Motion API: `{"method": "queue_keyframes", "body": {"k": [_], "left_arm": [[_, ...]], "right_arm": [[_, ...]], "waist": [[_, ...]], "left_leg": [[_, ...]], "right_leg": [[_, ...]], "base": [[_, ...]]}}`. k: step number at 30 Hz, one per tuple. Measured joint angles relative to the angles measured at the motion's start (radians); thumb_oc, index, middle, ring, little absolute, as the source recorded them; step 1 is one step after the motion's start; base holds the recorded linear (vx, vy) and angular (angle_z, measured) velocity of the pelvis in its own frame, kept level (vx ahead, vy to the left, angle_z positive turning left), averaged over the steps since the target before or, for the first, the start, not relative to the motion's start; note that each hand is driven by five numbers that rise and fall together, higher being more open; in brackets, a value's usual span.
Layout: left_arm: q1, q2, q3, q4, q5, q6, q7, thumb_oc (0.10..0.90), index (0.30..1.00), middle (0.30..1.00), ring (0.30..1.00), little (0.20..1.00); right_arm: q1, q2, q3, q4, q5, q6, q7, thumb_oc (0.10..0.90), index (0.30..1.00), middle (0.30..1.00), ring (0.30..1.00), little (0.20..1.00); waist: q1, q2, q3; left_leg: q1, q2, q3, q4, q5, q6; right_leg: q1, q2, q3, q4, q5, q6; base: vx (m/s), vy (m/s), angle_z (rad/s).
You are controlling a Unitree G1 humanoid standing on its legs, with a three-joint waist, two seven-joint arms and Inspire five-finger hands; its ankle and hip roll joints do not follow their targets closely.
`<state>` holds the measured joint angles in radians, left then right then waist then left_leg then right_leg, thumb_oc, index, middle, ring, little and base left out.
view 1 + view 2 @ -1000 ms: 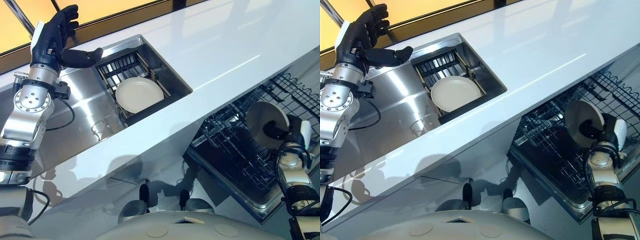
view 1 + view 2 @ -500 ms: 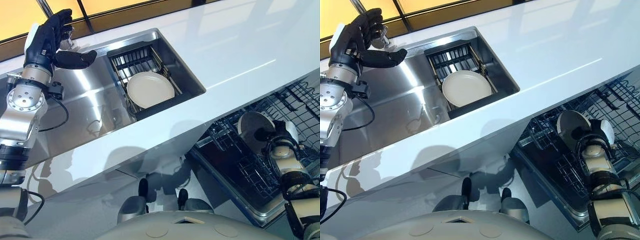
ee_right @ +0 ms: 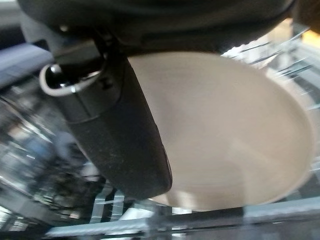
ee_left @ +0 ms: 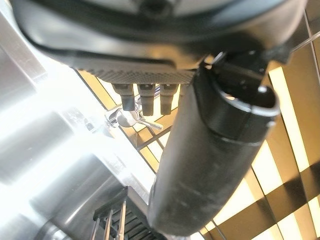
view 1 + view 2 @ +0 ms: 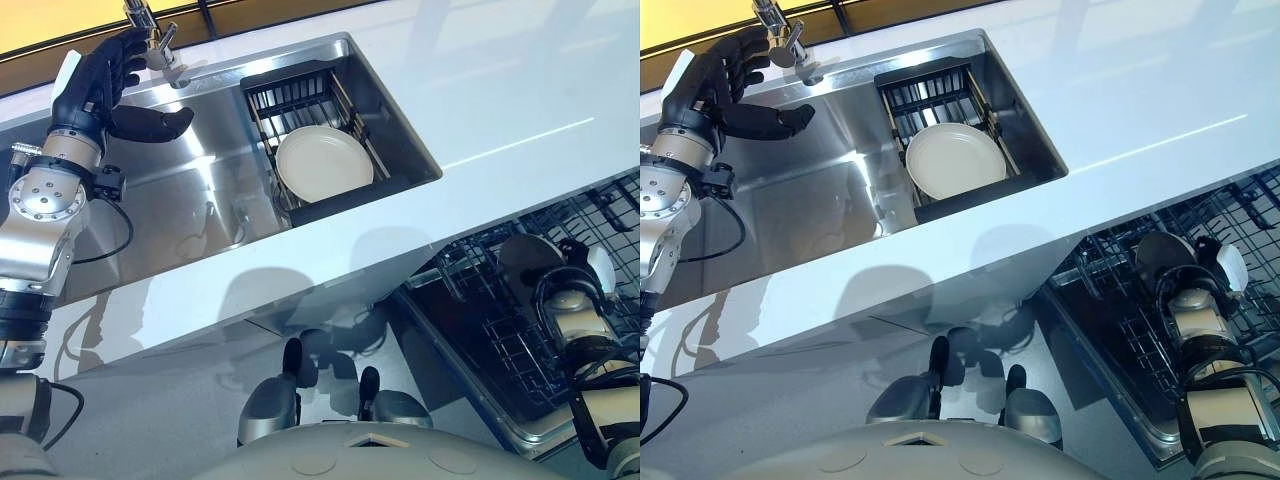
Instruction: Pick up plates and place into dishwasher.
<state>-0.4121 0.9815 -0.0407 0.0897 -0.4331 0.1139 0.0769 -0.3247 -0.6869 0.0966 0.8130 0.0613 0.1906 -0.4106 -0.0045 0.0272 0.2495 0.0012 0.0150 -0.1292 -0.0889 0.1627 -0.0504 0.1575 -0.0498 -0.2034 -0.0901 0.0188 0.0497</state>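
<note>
So the biggest thing here is the white countertop (image 5: 500, 90), running corner to corner, with a stainless sink (image 5: 190, 200) sunk into it toward its far edge. Below the counter's near edge on the right, the dishwasher rack (image 5: 470, 300) is pulled out, all dark wire. The right end of the sink is taken up by a black drying rack (image 5: 300, 95), and the sink plate (image 5: 324, 163), a plain cream one, lies face up in the near half of that rack with bare slats showing behind it. The second plate, call it the held plate (image 3: 235, 140), is the same cream colour. It's up on its edge over the dishwasher rack, close in among the wires, though I honestly can't tell if it's touching them. The right hand (image 3: 165, 22) has it, with the thumb clamped flat across the plate's face. The fingers are behind the plate where I can't see them. Over at the sink's left end the left hand (image 5: 100, 85) hangs above the basin with loose, spread fingers and the thumb sticking out sideways toward the drying rack, and there's nothing in it. The chrome faucet (image 5: 150, 35) stands at the sink's far edge, just beside those fingertips, and I can't tell if they're touching.
</note>
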Motion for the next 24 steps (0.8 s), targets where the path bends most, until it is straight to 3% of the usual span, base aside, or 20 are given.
{"method": "queue_keyframes", "body": {"k": [5, 11, 15, 22, 24], "left_arm": [[0.0, -0.001, -0.001, 0.0, 0.001, 0.0, -0.004, 0.8, 0.9, 0.9, 0.9, 0.9], [-0.001, -0.001, -0.004, 0.002, 0.001, 0.002, -0.05, 0.8, 0.9, 0.9, 0.9, 0.9], [-0.03, 0.0, -0.012, 0.007, 0.001, 0.022, -0.086, 0.8, 0.9, 0.9, 0.9, 0.9], [-0.156, 0.034, -0.091, 0.074, 0.002, 0.045, -0.168, 0.8, 0.9, 0.9, 0.9, 0.9], [-0.217, 0.053, -0.143, 0.092, 0.005, 0.089, -0.213, 0.8, 0.9, 0.9, 0.9, 0.9]], "right_arm": [[-0.001, 0.021, 0.007, -0.163, 0.045, -0.121, -0.095, 0.8, 0.9, 0.9, 0.9, 0.9], [0.004, 0.104, -0.009, -0.238, 0.152, -0.194, -0.134, 0.8, 0.9, 0.9, 0.9, 0.9], [0.01, 0.107, -0.016, -0.286, 0.176, -0.197, -0.099, 0.8, 0.9, 0.9, 0.9, 0.9], [0.028, 0.105, -0.05, -0.354, 0.198, -0.145, -0.056, 0.8, 0.9, 0.9, 0.9, 0.9], [0.052, 0.104, -0.065, -0.39, 0.214, -0.14, -0.056, 0.8, 0.9, 0.9, 0.9, 0.9]], "waist": [[-0.002, 0.0, 0.0], [-0.031, 0.002, 0.001], [-0.063, 0.002, 0.001], [-0.107, 0.002, 0.001], [-0.11, 0.002, 0.001]], "left_leg": [[-0.008, -0.001, 0.003, 0.0, 0.001, 0.002], [0.0, -0.001, 0.033, 0.0, 0.002, 0.009], [0.008, 0.002, 0.053, 0.0, -0.004, 0.006], [0.031, 0.004, 0.086, 0.0, -0.013, 0.01], [0.037, 0.006, 0.1, 0.0, -0.015, 0.011]], "right_leg": [[-0.011, -0.001, 0.003, 0.0, 0.0, 0.0], [-0.016, -0.006, 0.028, 0.003, 0.001, 0.0], [-0.015, -0.007, 0.033, 0.006, 0.001, 0.001], [-0.015, -0.01, 0.059, 0.018, 0.001, 0.001], [-0.017, -0.01, 0.062, 0.024, 0.001, 0.001]], "base": [[0.0, 0.043, -0.01], [-0.01, 0.051, -0.12], [-0.03, 0.038, -0.09], [-0.04, 0.047, -0.15], [-0.04, 0.058, -0.17]]}}
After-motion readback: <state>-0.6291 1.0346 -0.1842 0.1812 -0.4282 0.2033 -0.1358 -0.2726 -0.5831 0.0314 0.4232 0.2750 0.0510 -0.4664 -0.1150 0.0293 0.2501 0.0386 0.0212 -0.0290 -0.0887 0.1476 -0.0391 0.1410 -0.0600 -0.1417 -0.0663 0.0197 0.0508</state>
